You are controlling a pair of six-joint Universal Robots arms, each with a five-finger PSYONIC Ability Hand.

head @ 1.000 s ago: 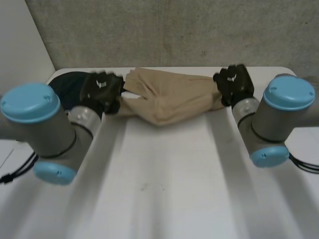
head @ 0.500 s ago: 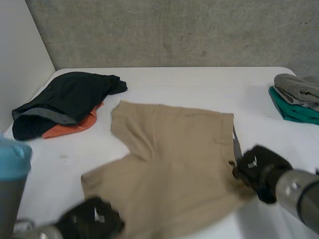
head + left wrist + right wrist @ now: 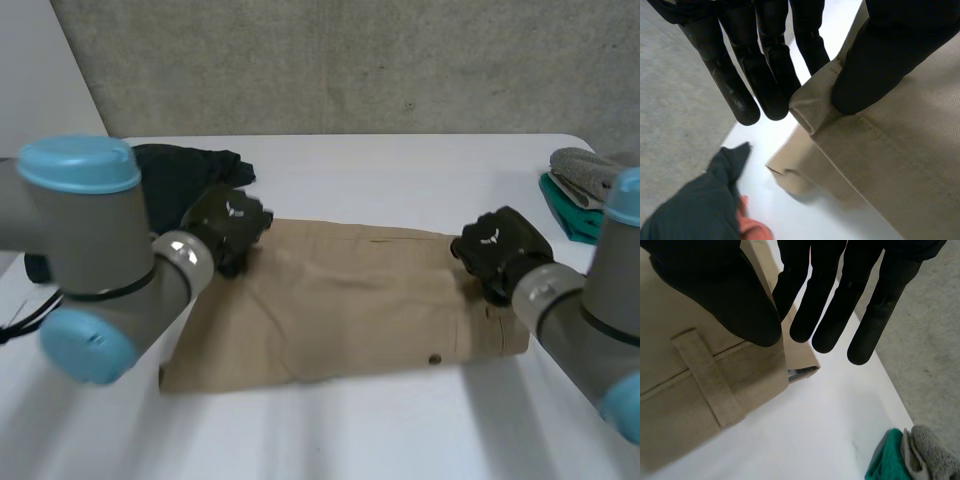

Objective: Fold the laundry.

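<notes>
Tan shorts (image 3: 350, 300) lie doubled over across the middle of the white table (image 3: 400, 170). My left hand (image 3: 228, 222) is at their far left corner. In the left wrist view its thumb (image 3: 865, 75) presses a fold of the tan cloth (image 3: 900, 150) against the fingers (image 3: 740, 75), a little above the layer below. My right hand (image 3: 500, 245) is at the far right corner. In the right wrist view its thumb (image 3: 715, 290) lies on the waistband (image 3: 685, 405) beside a belt loop (image 3: 705, 385), with the fingers (image 3: 830, 305) under the edge, pinching it.
A dark garment (image 3: 185, 165) on an orange one (image 3: 752, 230) lies at the table's far left, just beyond my left hand. Folded grey (image 3: 590, 165) and teal (image 3: 585, 220) clothes are stacked at the far right edge. A concrete wall stands behind the table.
Half a second ago the shorts lay spread flat with both hands at their near edge. Both hands have since carried that edge away from me, and the shorts now lie doubled.
</notes>
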